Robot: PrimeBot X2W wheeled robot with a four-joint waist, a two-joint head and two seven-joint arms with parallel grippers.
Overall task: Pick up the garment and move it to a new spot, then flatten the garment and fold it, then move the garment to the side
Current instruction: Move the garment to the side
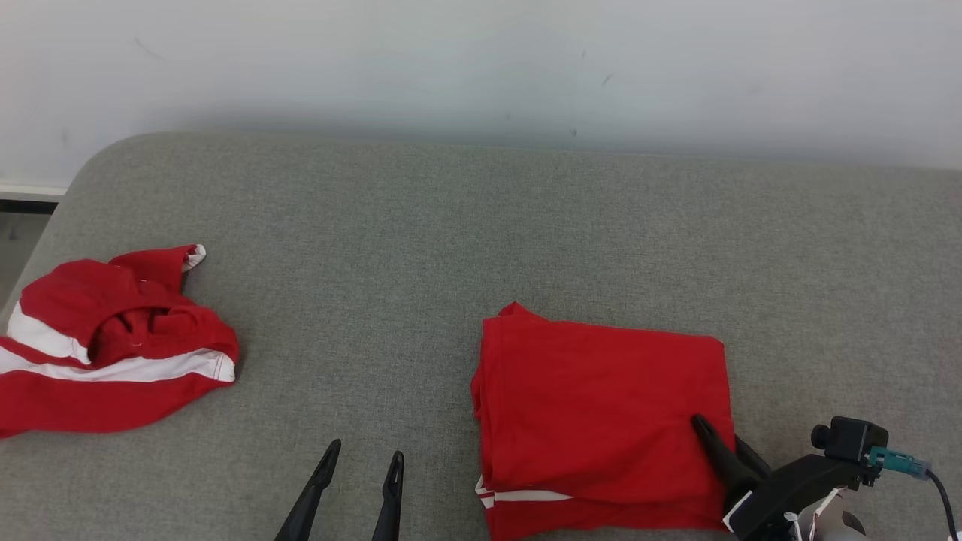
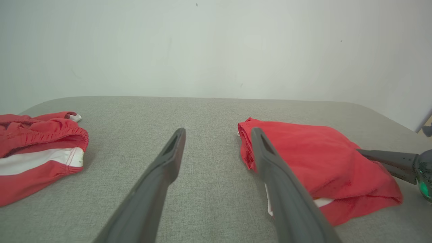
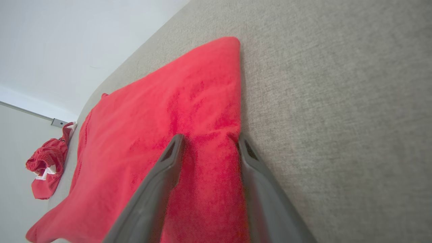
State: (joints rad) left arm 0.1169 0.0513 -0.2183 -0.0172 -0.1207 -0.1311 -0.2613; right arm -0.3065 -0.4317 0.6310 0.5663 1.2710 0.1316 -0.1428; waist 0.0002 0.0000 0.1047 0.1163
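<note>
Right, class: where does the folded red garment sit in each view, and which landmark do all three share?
Head view: folded red garment, lower right of centre.
Left wrist view: the garment lies right of centre.
Right wrist view: it runs from centre to lower left.
Shared landmark: crumpled red-and-white garment, at the left in each view.

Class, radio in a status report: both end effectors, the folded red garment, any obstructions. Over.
Left end effector open, over grey surface. Right end effector open, astride right edge of folded garment. Crumpled red-and-white garment far left, not in the way.
</note>
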